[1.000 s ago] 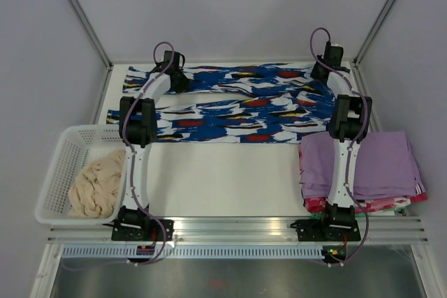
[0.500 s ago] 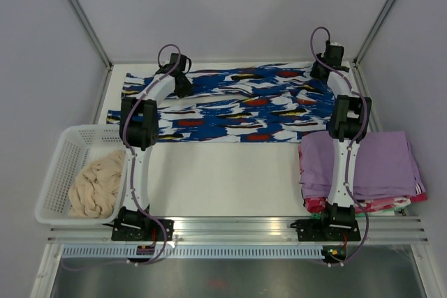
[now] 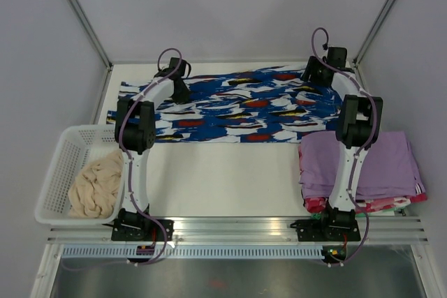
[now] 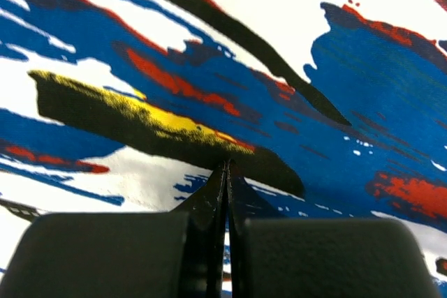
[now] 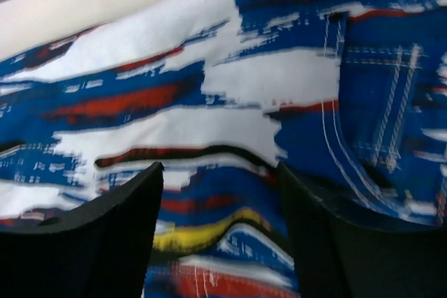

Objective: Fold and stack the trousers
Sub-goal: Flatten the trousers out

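The trousers (image 3: 237, 113), in a blue, white and black print with red and yellow flecks, lie spread lengthwise across the back of the table, their two legs side by side and touching. My left gripper (image 3: 180, 93) is down on the upper leg near its left part and is shut, pinching the fabric. In the left wrist view the jaws (image 4: 227, 169) meet tip to tip on the print (image 4: 363, 68). My right gripper (image 3: 312, 73) hovers open over the waist end. The right wrist view shows its fingers (image 5: 218, 167) apart above a stitched pocket (image 5: 377, 102), holding nothing.
A white basket (image 3: 52, 172) at the left front holds a cream fluffy bundle (image 3: 94, 186). A stack of lilac folded garments (image 3: 380, 165) sits at the right front, over something pink and red. Frame posts and walls close in the back corners.
The right gripper has opened and let go of the waist, lifting slightly. The left gripper has dragged the upper leg toward the lower one, closing the white gap between them.
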Controlling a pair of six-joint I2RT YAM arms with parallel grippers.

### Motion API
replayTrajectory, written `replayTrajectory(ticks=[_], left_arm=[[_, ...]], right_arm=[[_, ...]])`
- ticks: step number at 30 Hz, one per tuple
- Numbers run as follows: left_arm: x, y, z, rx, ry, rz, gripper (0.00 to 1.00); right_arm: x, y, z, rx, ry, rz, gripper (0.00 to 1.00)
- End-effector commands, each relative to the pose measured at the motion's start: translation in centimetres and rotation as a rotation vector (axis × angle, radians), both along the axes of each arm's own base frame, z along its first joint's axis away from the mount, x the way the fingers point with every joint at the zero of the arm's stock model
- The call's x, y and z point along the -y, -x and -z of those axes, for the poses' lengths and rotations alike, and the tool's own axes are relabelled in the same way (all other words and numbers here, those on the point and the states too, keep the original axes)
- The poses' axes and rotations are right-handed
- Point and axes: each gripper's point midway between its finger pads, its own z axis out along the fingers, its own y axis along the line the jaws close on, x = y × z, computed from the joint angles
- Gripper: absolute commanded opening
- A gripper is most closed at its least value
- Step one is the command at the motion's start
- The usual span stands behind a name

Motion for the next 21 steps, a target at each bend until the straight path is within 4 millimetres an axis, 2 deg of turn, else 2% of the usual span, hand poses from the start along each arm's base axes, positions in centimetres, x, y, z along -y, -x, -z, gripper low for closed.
replayTrajectory(ticks=[1, 3, 4, 5, 7, 9, 13, 15, 19, 21], left_arm=[[-2.1, -1.7, 0.0, 0.005, -0.113, 0.034, 0.02], [-2.4, -2.6, -0.2, 0.020, -0.113, 0.035, 0.02], [-2.2, -3.1, -0.4, 0.032, -0.107, 0.037, 0.02], [-2.3, -3.5, -0.5, 0.041, -0.103, 0.035, 0.02], [-2.7, -3.9, -0.8, 0.056, -0.102, 0.027, 0.02], [-3.1, -4.5, -1.2, 0.078, -0.102, 0.024, 0.02], [-4.0, -5.8, -1.6, 0.119, -0.084, 0.006, 0.02], [-4.5, -6.4, -1.2, 0.125, -0.055, -0.018, 0.02], [-3.7, -7.7, -1.0, 0.155, 0.009, -0.015, 0.02], [-3.4, -8.0, -0.8, 0.156, 0.021, -0.012, 0.02]], right_arm=[[0.2, 2.1, -5.3, 0.062, 0.029, 0.018, 0.74], [1.2, 3.1, -5.0, 0.051, 0.067, 0.063, 0.83], [1.6, 3.8, -4.0, 0.026, 0.086, 0.086, 0.86], [2.7, 4.2, -3.8, 0.010, 0.129, 0.132, 0.91], [3.8, 5.1, -2.7, -0.052, 0.164, 0.190, 0.93], [5.2, 4.9, -2.2, -0.076, 0.203, 0.265, 0.93], [5.6, 3.3, -2.1, -0.043, 0.125, 0.390, 0.93], [5.5, 2.5, -1.3, -0.033, 0.088, 0.423, 0.93], [6.3, 0.9, 1.0, -0.052, 0.078, 0.492, 0.98], [6.8, 1.1, 2.4, -0.104, 0.115, 0.485, 0.98]])
